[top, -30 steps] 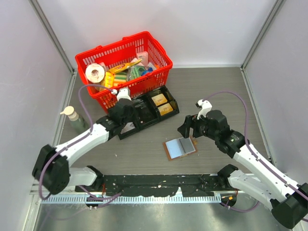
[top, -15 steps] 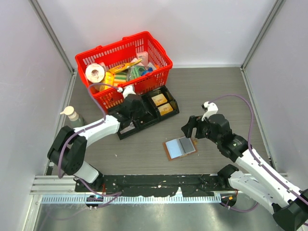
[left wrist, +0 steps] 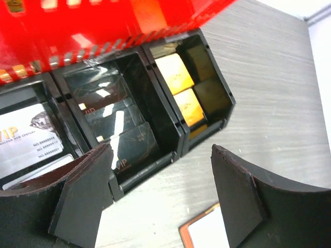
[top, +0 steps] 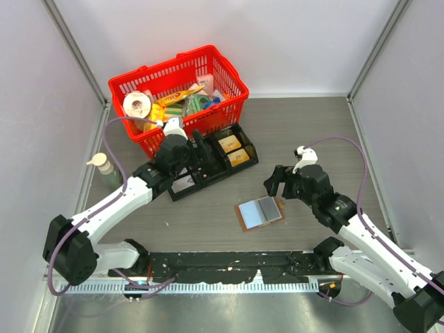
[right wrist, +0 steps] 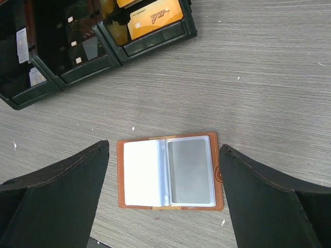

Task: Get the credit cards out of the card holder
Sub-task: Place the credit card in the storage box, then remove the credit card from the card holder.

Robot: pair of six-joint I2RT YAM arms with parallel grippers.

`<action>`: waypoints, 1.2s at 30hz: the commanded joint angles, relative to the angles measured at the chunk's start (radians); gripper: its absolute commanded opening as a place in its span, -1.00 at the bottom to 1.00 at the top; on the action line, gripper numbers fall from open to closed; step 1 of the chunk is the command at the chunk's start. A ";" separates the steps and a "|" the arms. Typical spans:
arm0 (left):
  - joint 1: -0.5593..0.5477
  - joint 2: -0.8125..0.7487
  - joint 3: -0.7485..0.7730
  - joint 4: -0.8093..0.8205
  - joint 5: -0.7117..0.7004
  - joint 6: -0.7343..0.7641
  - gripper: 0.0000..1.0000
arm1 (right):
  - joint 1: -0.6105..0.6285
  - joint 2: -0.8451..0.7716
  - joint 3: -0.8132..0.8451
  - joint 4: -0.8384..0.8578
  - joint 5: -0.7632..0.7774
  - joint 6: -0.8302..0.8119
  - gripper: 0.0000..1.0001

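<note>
The card holder (right wrist: pixel 168 173) lies opened flat on the desk (right wrist: pixel 269 77), directly beneath the right end effector (right wrist: pixel 164 150) and between its two fingers, which stand spread wide with nothing in them. Of the credit cards, a grey card (right wrist: pixel 191 170) appears to sit behind the clear sleeve on the half nearer the right-hand finger. The half nearer the other finger shows a pale face (right wrist: pixel 140 173), and whether that is a card or lining cannot be told. The step in hand looks like the next reach for a card. To do it well, the right end effector should probably narrow before it drops, since at this spread it would straddle the whole holder rather than catch one thin edge. One fingertip needs to land on the card's exposed margin and drag it toward the sleeve's mouth, though which side is the mouth is not clear here. The holder is light and likely to slide or fold shut, so it wants pinning. The left end effector (left wrist: pixel 161 152) hangs well apart, over the black divided tray (left wrist: pixel 178 137), jaws also wide and empty, and could serve for that.
</note>
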 commanded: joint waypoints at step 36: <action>-0.480 0.437 -0.011 0.068 0.308 -0.098 -0.14 | -0.001 0.429 -0.054 0.004 -0.070 0.039 0.03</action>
